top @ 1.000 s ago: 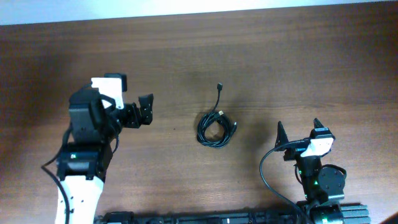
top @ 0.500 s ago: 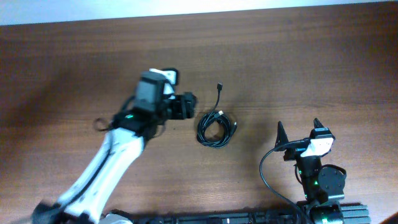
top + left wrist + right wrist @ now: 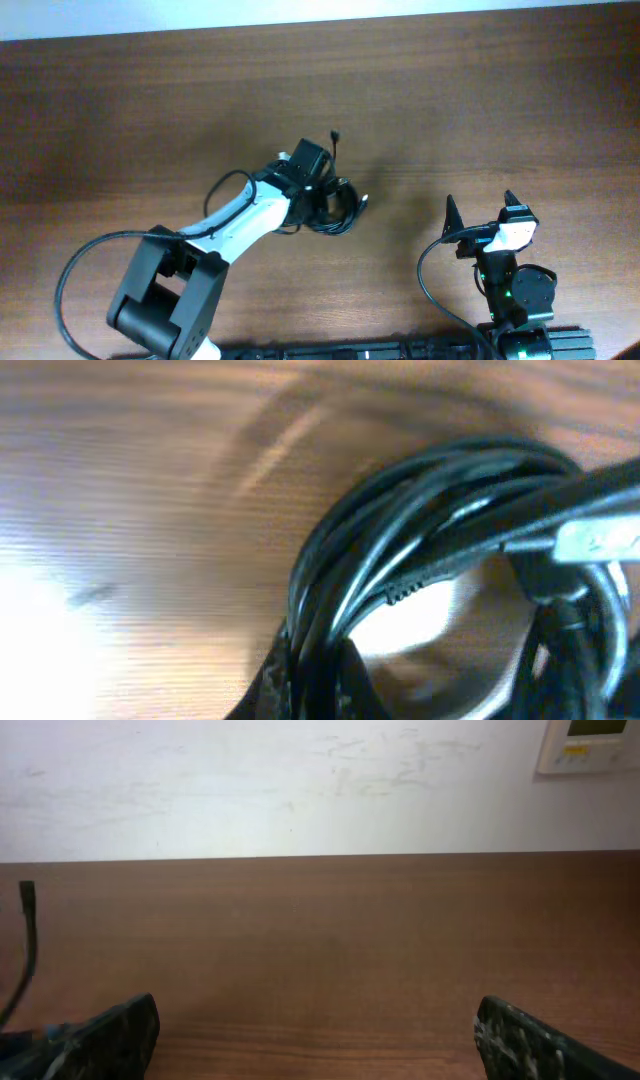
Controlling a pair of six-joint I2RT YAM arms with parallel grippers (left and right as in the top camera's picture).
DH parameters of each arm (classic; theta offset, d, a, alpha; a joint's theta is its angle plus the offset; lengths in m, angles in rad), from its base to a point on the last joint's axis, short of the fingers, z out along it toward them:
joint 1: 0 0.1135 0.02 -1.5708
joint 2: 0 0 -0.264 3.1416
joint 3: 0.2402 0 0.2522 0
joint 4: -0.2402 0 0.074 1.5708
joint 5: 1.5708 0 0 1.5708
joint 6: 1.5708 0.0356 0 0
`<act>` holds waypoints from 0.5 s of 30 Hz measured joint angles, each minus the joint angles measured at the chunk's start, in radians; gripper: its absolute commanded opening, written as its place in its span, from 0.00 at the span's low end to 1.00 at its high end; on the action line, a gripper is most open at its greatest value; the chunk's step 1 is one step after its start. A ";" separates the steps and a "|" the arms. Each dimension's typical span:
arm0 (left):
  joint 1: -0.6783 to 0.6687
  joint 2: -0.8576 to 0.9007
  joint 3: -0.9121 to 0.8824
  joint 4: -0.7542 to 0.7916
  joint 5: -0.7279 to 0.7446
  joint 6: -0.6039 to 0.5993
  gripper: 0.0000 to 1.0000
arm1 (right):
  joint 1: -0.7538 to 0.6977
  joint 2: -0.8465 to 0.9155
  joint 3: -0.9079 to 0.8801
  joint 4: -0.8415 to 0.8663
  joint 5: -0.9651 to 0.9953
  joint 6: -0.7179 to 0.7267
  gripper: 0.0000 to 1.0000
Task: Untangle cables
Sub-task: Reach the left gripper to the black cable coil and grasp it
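Observation:
The cables (image 3: 348, 212) lie bunched in a small black coil at mid-table, with one loose plug end (image 3: 333, 134) sticking out toward the far side. My left gripper (image 3: 325, 200) is at the coil's left side and shut on several of its strands. The left wrist view is filled by the cables (image 3: 420, 550), whose strands run down between the dark fingertips (image 3: 266, 694) of the left gripper (image 3: 308, 690). A silver plug (image 3: 600, 540) shows at the right. My right gripper (image 3: 480, 205) rests open near the front right, away from the coil, and in its own view the right gripper (image 3: 318, 1040) has only bare table between its fingers.
The brown wooden table (image 3: 500, 90) stretches all round the coil. A pale wall (image 3: 300, 780) rises behind its far edge, with a small wall panel (image 3: 590, 742) at the upper right. The left arm (image 3: 230, 225) reaches diagonally from the front left.
My left arm swung right from the table's left side to the coil and its jaws shut on the strands. The loose plug end shifted a little left. The right arm stayed still.

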 measured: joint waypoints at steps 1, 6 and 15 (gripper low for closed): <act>0.031 -0.003 0.021 -0.082 -0.053 -0.042 0.02 | 0.000 0.000 0.000 0.000 0.000 -0.001 0.99; 0.102 -0.069 0.066 -0.153 0.037 -0.457 1.00 | 0.000 0.000 0.000 0.000 0.000 0.000 0.99; 0.098 -0.069 0.066 -0.206 -0.154 -0.194 0.51 | 0.000 0.000 0.000 0.000 0.000 -0.001 0.99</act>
